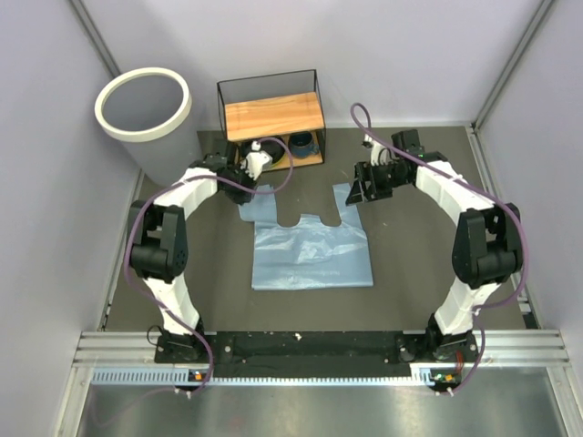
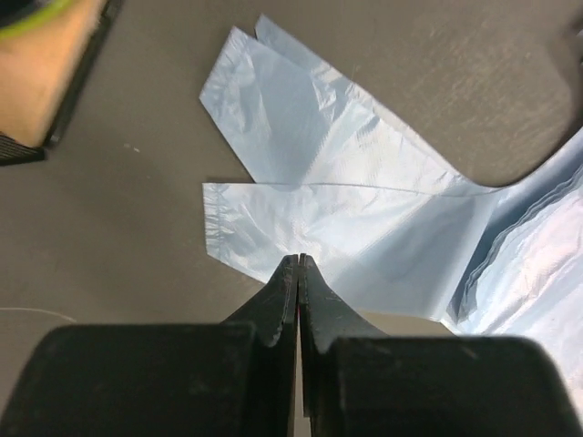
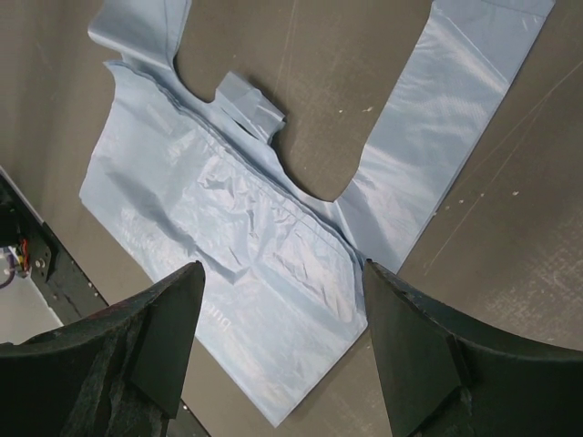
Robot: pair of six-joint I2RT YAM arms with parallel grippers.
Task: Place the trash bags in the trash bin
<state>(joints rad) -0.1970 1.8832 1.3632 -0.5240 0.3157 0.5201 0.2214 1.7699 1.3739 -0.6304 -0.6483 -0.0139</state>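
The light-blue trash bags (image 1: 310, 250) lie flat in a stack on the dark table, handles pointing to the back. The trash bin (image 1: 187, 114), whitish with a thick white ring rim, stands at the back left. My left gripper (image 1: 251, 187) is shut and hovers over the left handle; in the left wrist view its tips (image 2: 299, 260) sit just above the handle strip (image 2: 364, 228), with nothing seen between the jaws. My right gripper (image 1: 354, 192) is open over the right handle; in the right wrist view (image 3: 282, 266) the bags (image 3: 237, 228) lie below the spread fingers.
A black-wire-framed wooden shelf (image 1: 271, 116) stands at the back centre, next to the bin, with a dark bowl (image 1: 301, 143) under it. Its corner shows in the left wrist view (image 2: 36, 82). Grey walls close in on the left, right and back.
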